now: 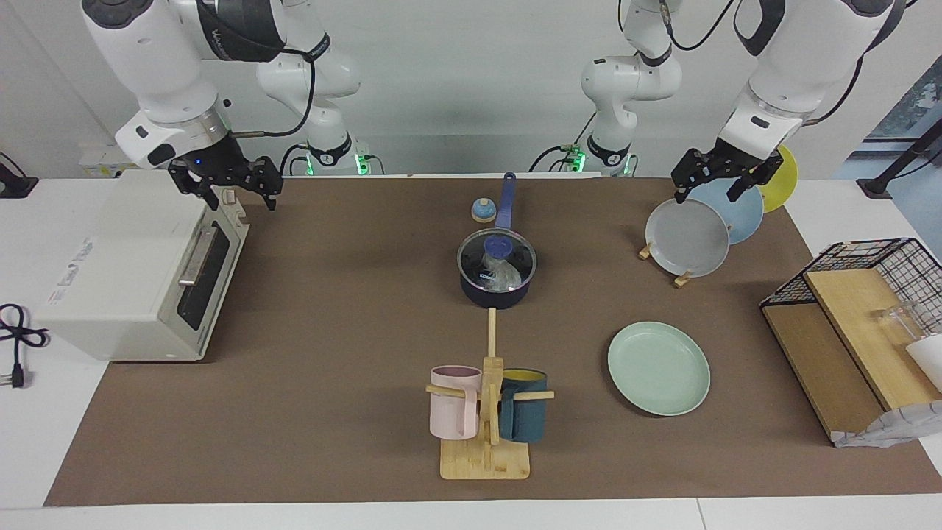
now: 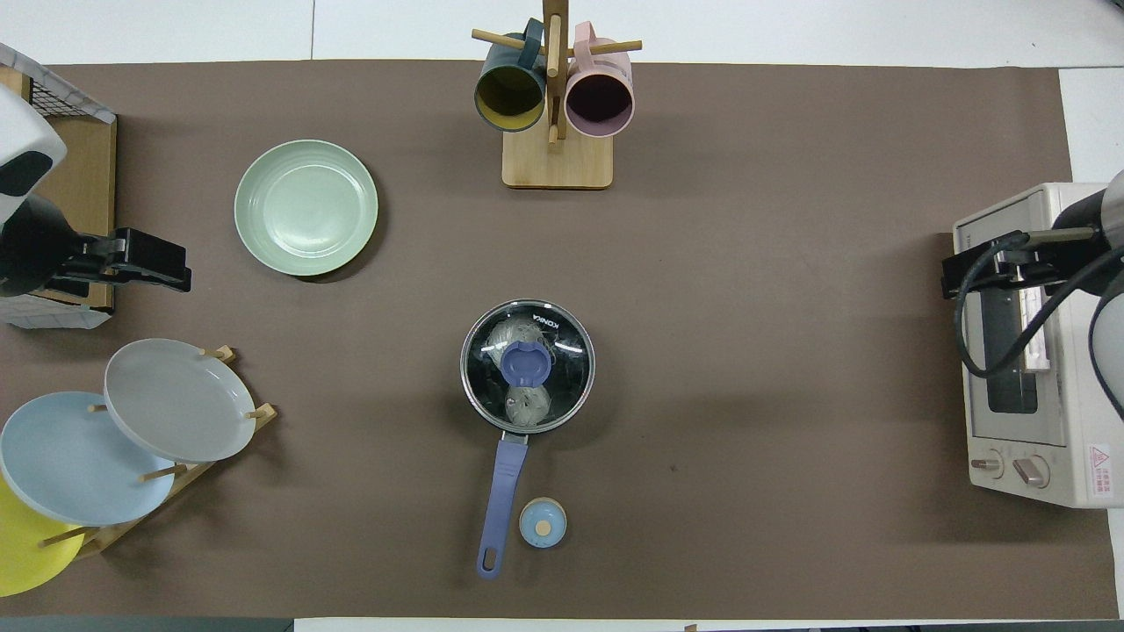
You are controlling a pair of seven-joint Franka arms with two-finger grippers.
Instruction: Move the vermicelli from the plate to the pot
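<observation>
Right gripper (image 1: 225,190) hangs over the toaster oven (image 1: 132,269) at the right arm's end of the bench, fingers apart and empty; left gripper (image 1: 725,180) waits near the plate rack (image 1: 688,235), also apart and empty. Vermicelli (image 2: 525,399) already sits in the pot (image 1: 497,272) mid-bench under the glass lid (image 2: 527,364), plate (image 1: 659,368) bare. Your main risk looks like redoing the transfer, knocking the lid or handle.

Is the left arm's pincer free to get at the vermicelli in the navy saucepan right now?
Probably not: the whitish vermicelli lies in the navy saucepan under a glass lid; the left pincer hangs near the plate rack.
</observation>
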